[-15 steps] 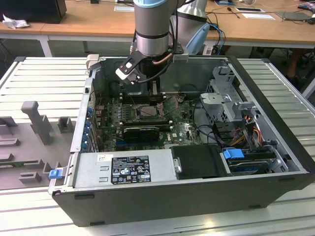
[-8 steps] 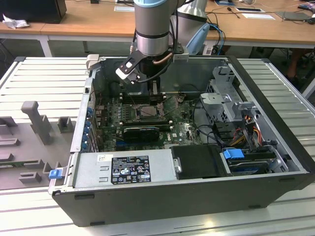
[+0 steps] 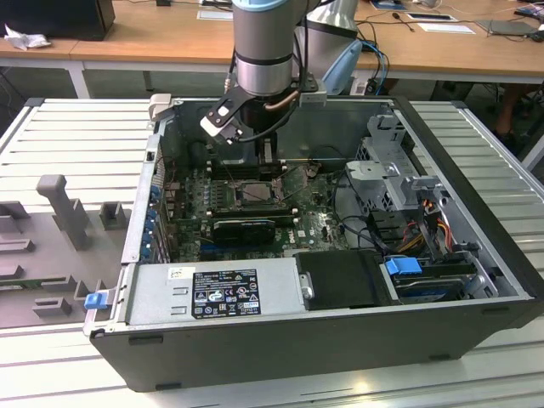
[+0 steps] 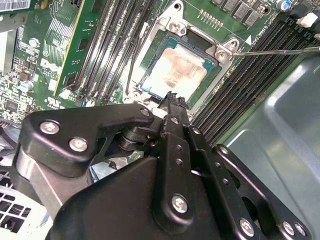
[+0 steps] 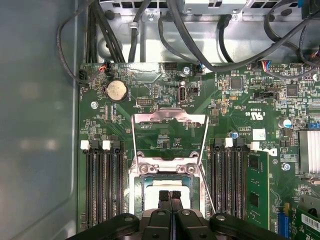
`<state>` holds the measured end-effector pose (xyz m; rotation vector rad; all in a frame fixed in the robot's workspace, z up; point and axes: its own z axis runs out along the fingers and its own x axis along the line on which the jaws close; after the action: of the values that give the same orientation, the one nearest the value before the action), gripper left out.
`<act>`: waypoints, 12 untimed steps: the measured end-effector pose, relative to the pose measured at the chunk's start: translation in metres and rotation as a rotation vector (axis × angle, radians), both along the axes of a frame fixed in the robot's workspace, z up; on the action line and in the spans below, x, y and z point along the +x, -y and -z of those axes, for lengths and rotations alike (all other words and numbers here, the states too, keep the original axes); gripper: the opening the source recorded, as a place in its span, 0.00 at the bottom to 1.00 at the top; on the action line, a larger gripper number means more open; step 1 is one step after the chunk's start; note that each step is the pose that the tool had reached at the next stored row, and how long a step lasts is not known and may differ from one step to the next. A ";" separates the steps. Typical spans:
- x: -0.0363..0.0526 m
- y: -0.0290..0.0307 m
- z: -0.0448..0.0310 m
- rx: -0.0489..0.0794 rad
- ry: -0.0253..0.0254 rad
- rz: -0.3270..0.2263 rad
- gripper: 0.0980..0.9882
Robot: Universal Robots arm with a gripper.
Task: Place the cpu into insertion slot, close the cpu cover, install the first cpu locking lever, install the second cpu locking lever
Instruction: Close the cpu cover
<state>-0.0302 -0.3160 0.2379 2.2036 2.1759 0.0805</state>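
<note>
The cpu (image 4: pixel 175 70) lies flat in the insertion slot (image 4: pixel 221 53), its silver top showing. The slot (image 3: pixel 253 192) sits mid-board inside the open computer case. My gripper (image 4: pixel 172 97) is shut, its fingertips (image 5: pixel 164 195) pressed together with nothing between them, and it hovers just over the near edge of the cpu (image 5: pixel 150 194). The cpu cover (image 5: pixel 170 118) stands open, tilted back from its hinge beyond the slot, with the board visible through its window. A thin wire locking lever (image 4: pixel 280 50) sticks out free beside the slot; the first wrist view shows this lever (image 5: pixel 208 192) too.
Black memory slots (image 5: pixel 102 185) flank the socket, with a green memory stick (image 5: pixel 256 185) on one side. A coin battery (image 5: pixel 116 91) and cables (image 5: pixel 200 45) lie beyond. A black card (image 3: pixel 245 228), power supply (image 3: pixel 212 293) and drive cage (image 3: pixel 391 170) crowd the case.
</note>
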 end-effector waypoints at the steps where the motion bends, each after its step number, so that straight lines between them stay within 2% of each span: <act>1: 0.0000 0.0000 -0.0001 0.000 0.0000 0.000 0.01; 3: 0.0012 0.0001 -0.0012 0.000 -0.0009 0.000 0.01; 8: 0.0014 0.0000 -0.0144 0.000 -0.0006 0.000 0.01; 10: 0.0017 0.0000 -0.0160 0.000 -0.0013 0.000 0.01; 12: 0.0063 0.0003 -0.0162 0.000 -0.0081 0.000 0.01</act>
<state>-0.0239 -0.3162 0.2541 2.2082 2.1797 0.0718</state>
